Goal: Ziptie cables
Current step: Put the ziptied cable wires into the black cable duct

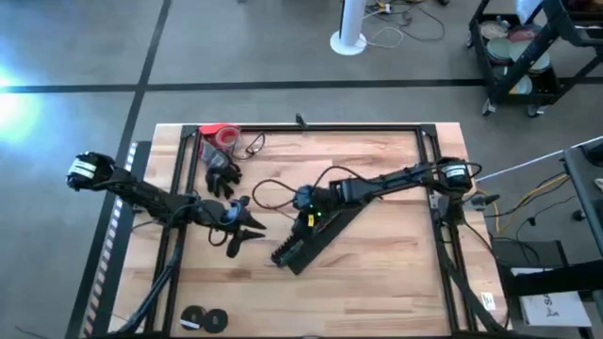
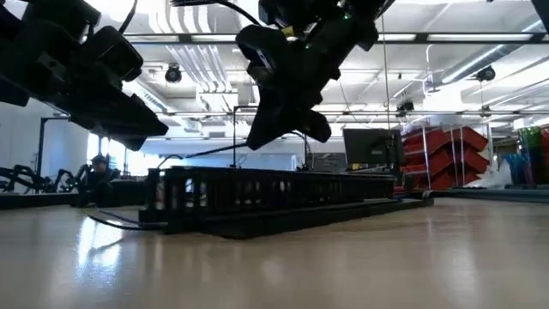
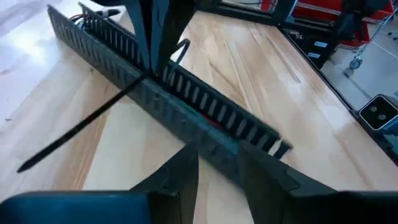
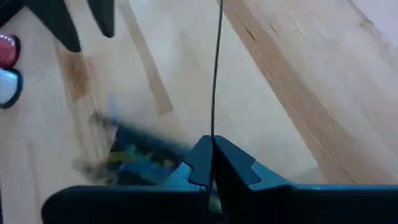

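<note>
A thin black zip tie (image 4: 215, 74) is pinched in the closed right gripper (image 4: 211, 163).
The open left gripper (image 3: 217, 163) is held before the long black slotted bar (image 3: 168, 99).

Layout around my two grippers, table seen from above

My right gripper (image 1: 303, 203) hangs over the middle of the slotted bar (image 1: 311, 240), which runs diagonally away below it, with a flat strip (image 2: 343, 215) lying along the bar's side. My left gripper (image 1: 247, 231) sits just left of the bar's lower end. The cables (image 1: 273, 191) loop just left of my right gripper. Behind my left gripper lie a glove (image 1: 221, 176) and, farther back, a tape roll (image 1: 222, 135); two small discs (image 1: 204, 319) lie well in front of it.
</note>
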`<action>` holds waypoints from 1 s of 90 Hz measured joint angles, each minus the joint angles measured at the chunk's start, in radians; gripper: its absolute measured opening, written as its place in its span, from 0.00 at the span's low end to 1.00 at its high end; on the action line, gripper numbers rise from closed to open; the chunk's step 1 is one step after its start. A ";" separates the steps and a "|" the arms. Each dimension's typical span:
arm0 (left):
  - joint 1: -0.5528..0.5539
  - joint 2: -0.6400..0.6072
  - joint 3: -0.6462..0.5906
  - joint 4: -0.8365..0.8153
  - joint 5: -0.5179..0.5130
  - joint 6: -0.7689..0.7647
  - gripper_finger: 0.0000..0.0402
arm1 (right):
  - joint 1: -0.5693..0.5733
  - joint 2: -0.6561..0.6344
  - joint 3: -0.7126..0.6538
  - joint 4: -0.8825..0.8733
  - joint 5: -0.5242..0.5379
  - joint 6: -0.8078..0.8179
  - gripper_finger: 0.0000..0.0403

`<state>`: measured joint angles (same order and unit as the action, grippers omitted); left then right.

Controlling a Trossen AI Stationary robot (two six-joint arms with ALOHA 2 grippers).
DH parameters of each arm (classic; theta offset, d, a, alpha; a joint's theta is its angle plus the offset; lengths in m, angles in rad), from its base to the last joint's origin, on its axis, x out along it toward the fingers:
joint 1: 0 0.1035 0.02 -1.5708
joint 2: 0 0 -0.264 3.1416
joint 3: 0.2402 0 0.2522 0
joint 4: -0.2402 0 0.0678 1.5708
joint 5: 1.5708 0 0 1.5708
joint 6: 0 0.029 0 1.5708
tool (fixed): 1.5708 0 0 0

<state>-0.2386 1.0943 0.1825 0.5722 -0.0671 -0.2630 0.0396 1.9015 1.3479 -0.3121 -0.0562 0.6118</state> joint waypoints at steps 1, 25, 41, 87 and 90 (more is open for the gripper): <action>0.000 0.000 0.000 0.002 0.000 0.000 0.25 | 0.002 0.000 0.000 -0.002 0.003 0.002 0.00; -0.001 0.000 0.000 0.049 -0.001 0.004 0.25 | 0.064 -0.003 0.000 -0.074 0.165 -0.013 0.00; -0.045 0.039 0.001 0.134 0.005 0.049 0.25 | 0.078 -0.029 0.000 -0.082 0.239 -0.047 0.00; -0.232 0.610 0.509 -0.146 -0.194 -0.105 0.47 | 0.014 -0.034 0.000 -0.089 0.240 -0.071 0.00; -0.251 0.631 0.537 -0.146 -0.206 -0.132 0.49 | 0.014 -0.034 -0.001 -0.094 0.240 -0.073 0.00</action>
<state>-0.4894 1.7249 0.7195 0.4258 -0.2735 -0.3946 0.0534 1.8671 1.3472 -0.4058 0.1841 0.5385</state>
